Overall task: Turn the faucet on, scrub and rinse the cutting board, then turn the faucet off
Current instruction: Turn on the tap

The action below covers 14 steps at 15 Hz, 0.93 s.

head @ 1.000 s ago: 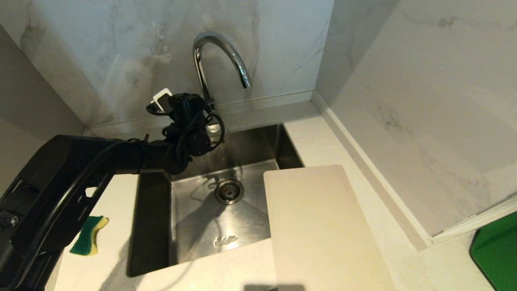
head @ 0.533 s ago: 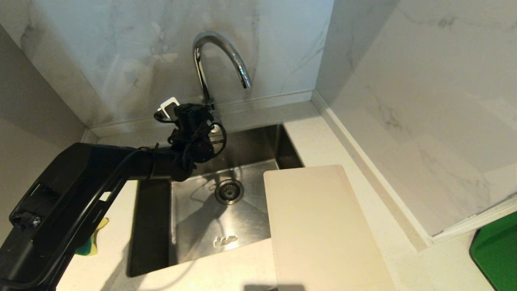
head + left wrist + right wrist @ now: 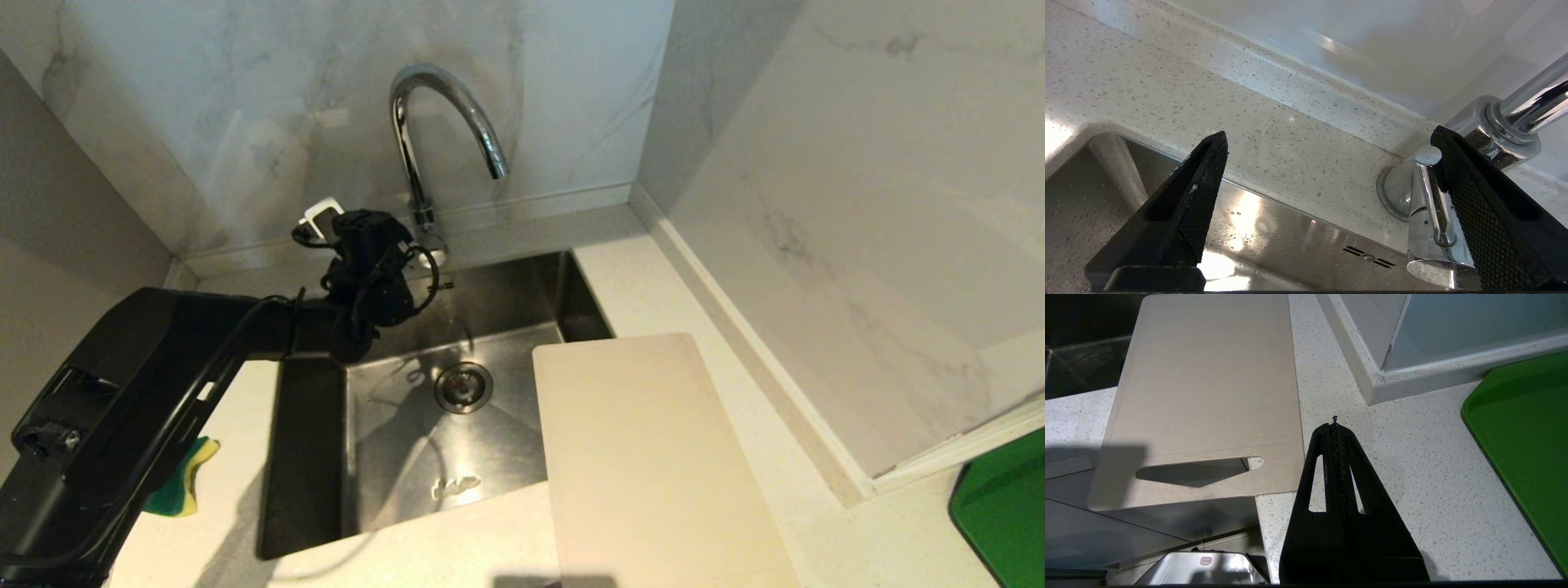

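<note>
You're looking at a kitchen — steel sink (image 3: 457, 425), chrome faucet (image 3: 433, 106). Speckled stone counter (image 3: 702, 269), marble wall (image 3: 245, 98), sponge (image 3: 181, 482).

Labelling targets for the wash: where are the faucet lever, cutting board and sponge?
faucet lever (image 3: 1433, 204), left wrist view, mid-shaft.
cutting board (image 3: 645, 457), head view, bare centre.
sponge (image 3: 181, 490), head view, green face.

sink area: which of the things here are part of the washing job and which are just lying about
Part of the job:
- faucet, no water running
- cutting board, overhanging the sink
- sponge on the counter, likely for scrubbing
- left gripper, open at the faucet's lever

Just lying about:
- green tray
- right gripper, shut, parked beside the board
</note>
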Motion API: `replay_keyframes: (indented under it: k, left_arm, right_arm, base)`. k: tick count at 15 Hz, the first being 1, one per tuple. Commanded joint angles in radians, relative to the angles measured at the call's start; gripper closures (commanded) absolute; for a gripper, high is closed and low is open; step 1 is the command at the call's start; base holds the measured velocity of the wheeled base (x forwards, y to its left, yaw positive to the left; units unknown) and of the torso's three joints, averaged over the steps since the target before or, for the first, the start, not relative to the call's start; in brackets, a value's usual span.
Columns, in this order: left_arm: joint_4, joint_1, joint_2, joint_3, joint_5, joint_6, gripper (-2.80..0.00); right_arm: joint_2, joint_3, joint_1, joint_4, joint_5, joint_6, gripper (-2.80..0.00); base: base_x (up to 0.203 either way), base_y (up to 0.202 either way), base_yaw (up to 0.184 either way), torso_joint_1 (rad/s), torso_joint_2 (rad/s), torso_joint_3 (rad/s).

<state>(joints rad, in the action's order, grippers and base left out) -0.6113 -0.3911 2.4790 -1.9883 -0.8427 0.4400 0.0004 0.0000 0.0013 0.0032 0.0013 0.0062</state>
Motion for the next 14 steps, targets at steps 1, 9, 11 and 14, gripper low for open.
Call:
replay_keyframes:
  k: [1,9,11,14]
  left_arm:
    - [0.001,0.001,0.006,0.0,-0.006,0.002,-2.8]
    - [0.038,-0.027,-0.004,0.003,-0.039,0.005,-2.8]
    - [0.068,-0.029,-0.008,0.005,-0.049,0.017,-2.8]
    - [0.078,-0.031,-0.017,0.006,-0.061,0.017,-2.8]
  right_arm:
    - [0.0,0.0,0.0,0.0,0.0,0.0,0.0]
    - [0.0,0.0,0.0,0.0,0.0,0.0,0.0]
    - [0.0,0.0,0.002,0.0,0.0,0.0,0.0]
    - [0.0,0.0,0.002,0.0,0.0,0.0,0.0]
  base:
    - [0.0,0.0,0.0,0.0,0.0,0.0]
    - [0.0,0.0,0.0,0.0,0.0,0.0]
    - [0.0,0.0,0.0,0.0,0.0,0.0]
    - [0.0,0.0,0.0,0.0,0.0,0.0]
